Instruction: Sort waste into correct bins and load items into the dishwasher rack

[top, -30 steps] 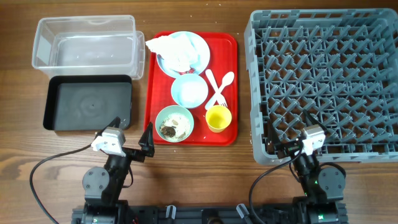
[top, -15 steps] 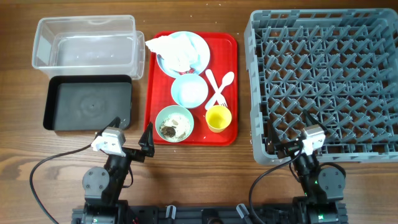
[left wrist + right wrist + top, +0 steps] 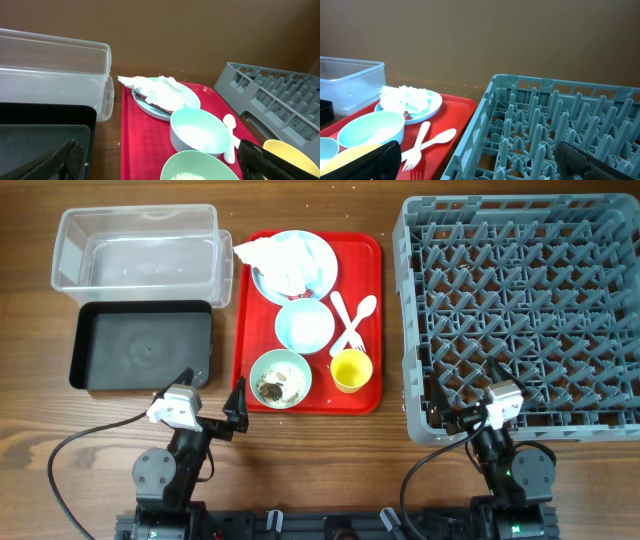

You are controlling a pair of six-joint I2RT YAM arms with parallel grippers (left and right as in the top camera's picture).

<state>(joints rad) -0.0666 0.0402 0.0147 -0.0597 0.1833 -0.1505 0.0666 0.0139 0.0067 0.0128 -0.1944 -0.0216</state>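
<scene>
A stained white napkin point(image 3: 278, 258) lies on the pale blue plate point(image 3: 318, 252) at the back of a red tray point(image 3: 241, 320). In front of them stand a blue bowl point(image 3: 304, 326), a green bowl point(image 3: 280, 377) holding rice scraps point(image 3: 278, 383), a yellow cup point(image 3: 351, 370), and a white fork point(image 3: 343, 323) crossed with a spoon point(image 3: 362, 313). The clear tub point(image 3: 135, 245) and black tray point(image 3: 140, 345) are at the left, and the grey rack point(image 3: 520, 310) is at the right. My left gripper point(image 3: 211, 388) is open and empty near the tray's front left corner. My right gripper point(image 3: 465, 395) is open and empty over the rack's front edge.
In the left wrist view the green bowl point(image 3: 200, 167) lies between my open fingers point(image 3: 160, 165), with the blue bowl point(image 3: 197, 131) behind it. In the right wrist view the rack's left wall point(image 3: 485, 115) lies between my fingers point(image 3: 482, 162).
</scene>
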